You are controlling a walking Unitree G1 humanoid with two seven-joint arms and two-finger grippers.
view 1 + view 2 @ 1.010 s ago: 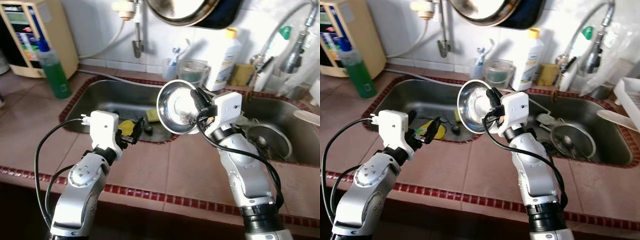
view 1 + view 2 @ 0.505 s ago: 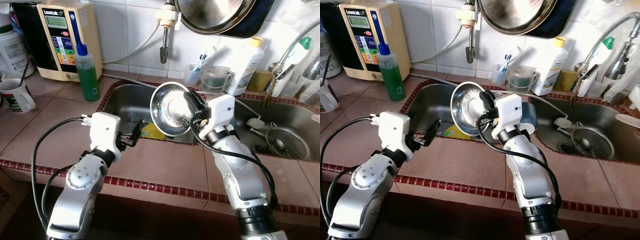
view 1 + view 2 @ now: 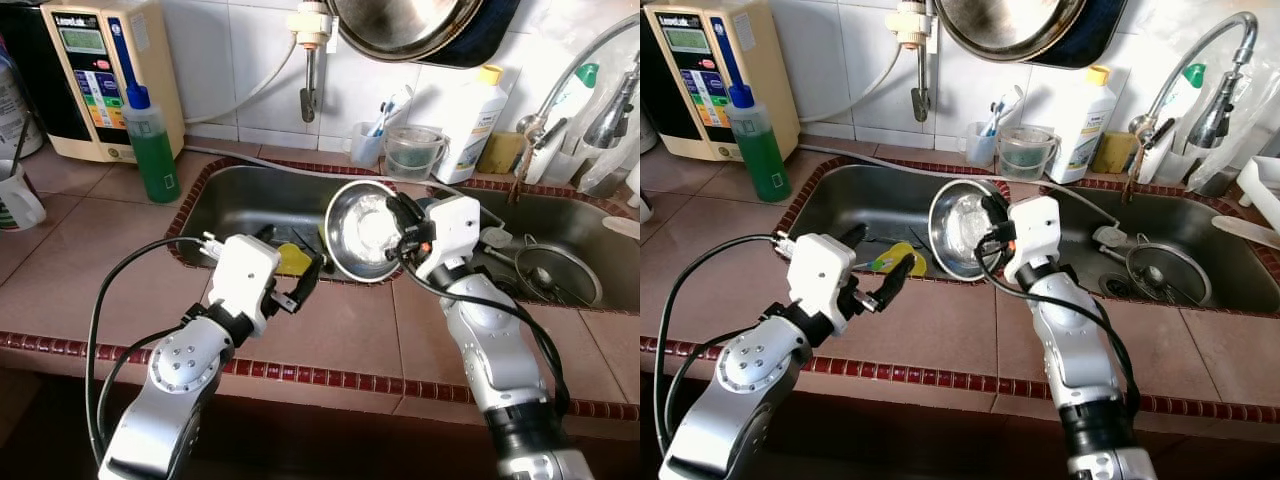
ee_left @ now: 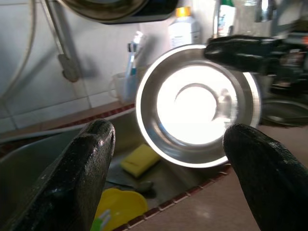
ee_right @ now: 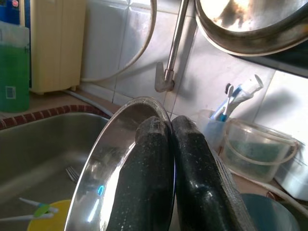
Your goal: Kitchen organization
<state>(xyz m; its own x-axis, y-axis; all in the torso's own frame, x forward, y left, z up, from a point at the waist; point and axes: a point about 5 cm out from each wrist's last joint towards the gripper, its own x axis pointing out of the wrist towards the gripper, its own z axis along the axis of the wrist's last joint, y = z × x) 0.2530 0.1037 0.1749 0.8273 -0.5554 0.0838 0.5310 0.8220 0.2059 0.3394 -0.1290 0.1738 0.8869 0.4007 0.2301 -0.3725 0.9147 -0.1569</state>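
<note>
A shiny steel bowl (image 3: 362,232) is held on edge above the rim between the two sink basins, its hollow facing my left side. My right gripper (image 3: 408,222) is shut on the bowl's rim; the right wrist view shows both black fingers (image 5: 163,178) pinching the bowl (image 5: 103,178). My left gripper (image 3: 300,285) is open over the counter edge, a short way left of the bowl and apart from it. In the left wrist view its two fingertips (image 4: 82,163) frame the bowl (image 4: 197,103).
The left sink basin (image 3: 240,205) holds a yellow lid (image 3: 292,260), a sponge and cutlery. The right basin (image 3: 590,250) holds a strainer. A green soap bottle (image 3: 150,145), a water unit (image 3: 85,75), a toothbrush cup (image 3: 368,145) and a hanging pan (image 3: 410,25) line the back wall.
The camera has shifted. My right gripper has carried the bowl lower, toward the sink rim. My left gripper has come nearer to the bowl.
</note>
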